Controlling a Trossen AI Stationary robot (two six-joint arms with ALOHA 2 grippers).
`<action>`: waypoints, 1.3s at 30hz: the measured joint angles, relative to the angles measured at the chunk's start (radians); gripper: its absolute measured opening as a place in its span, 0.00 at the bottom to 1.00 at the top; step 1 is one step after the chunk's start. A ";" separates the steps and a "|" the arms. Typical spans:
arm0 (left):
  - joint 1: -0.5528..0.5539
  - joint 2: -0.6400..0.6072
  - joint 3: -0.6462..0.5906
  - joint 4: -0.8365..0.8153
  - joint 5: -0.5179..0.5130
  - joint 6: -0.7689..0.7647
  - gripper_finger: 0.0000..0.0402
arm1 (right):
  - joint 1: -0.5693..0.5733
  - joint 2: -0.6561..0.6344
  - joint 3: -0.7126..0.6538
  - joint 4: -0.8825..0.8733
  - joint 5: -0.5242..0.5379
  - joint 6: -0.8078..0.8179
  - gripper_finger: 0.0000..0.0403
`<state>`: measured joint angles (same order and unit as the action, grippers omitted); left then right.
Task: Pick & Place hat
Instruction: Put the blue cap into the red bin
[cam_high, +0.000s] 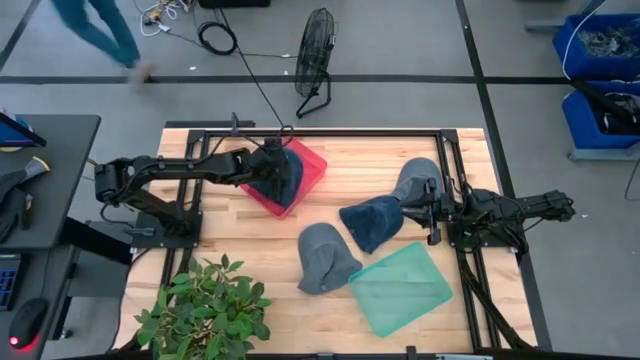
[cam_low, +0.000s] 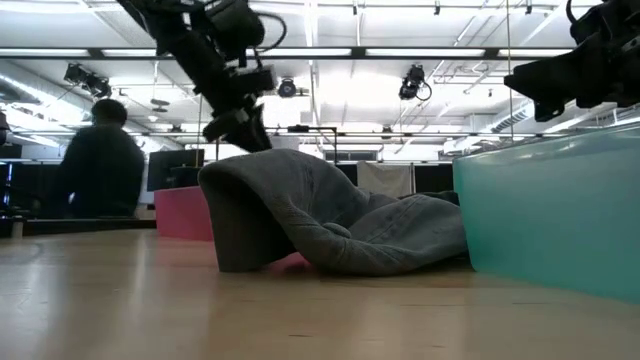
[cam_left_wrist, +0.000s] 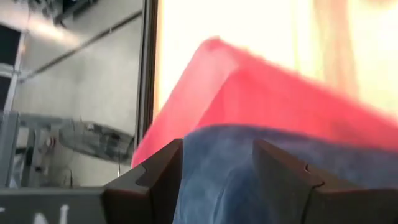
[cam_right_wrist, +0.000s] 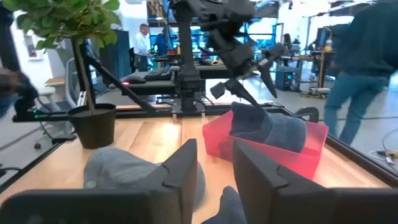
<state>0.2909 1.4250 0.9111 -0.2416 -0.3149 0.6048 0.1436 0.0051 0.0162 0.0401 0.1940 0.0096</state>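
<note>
A dark blue hat (cam_high: 283, 178) lies in the red bin (cam_high: 312, 172) at the far left part of the table (cam_high: 240, 240), heaped so that part of it rises above the rim. The left gripper (cam_high: 268, 160) is right at this hat. In the left wrist view the blue cloth (cam_left_wrist: 249, 180) fills the gap between the two dark fingers (cam_left_wrist: 155, 180), which stand apart on either side of it; whether they press the cloth cannot be told. In the right wrist view the same hat (cam_right_wrist: 267, 127) sits heaped in the bin (cam_right_wrist: 298, 152) with the left gripper (cam_right_wrist: 249, 78) just above it, its fingers spread.

Three more hats lie on the bare wood. A grey one (cam_high: 325, 258) rests near the table's middle, just beside the teal bin (cam_high: 402, 290) at the near right; in the low view it shows as a folded grey mound (cam_low: 320, 215) touching the teal wall (cam_low: 550, 215). A darker blue one (cam_high: 372, 220) lies next to it, toward the right arm, and a grey-blue one (cam_high: 415, 180) lies farther back.

The right gripper (cam_high: 432, 210) is held well above the table at the right side, close to those two hats, fingers (cam_right_wrist: 186, 168) a little apart with nothing between them.

A potted plant (cam_high: 210, 305) stands at the near left corner. A fan (cam_high: 315, 55) stands on the floor beyond the table, and a person (cam_low: 100, 170) is in the room behind.
</note>
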 joint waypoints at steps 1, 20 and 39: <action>-0.013 0.000 0.009 0.002 0.000 0.000 0.49 | 0.000 0.000 0.000 0.003 0.014 0.011 0.29; -0.233 0.007 0.054 0.036 0.087 -0.357 0.49 | 0.000 0.004 0.000 0.004 0.026 0.087 0.31; -0.268 0.359 0.053 0.652 0.214 -0.525 0.49 | 0.000 0.075 0.000 0.003 0.023 0.069 0.31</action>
<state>0.0231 1.7842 0.9646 0.4103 -0.1005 0.0799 0.1440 0.0800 0.0162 0.0432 0.2169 0.0788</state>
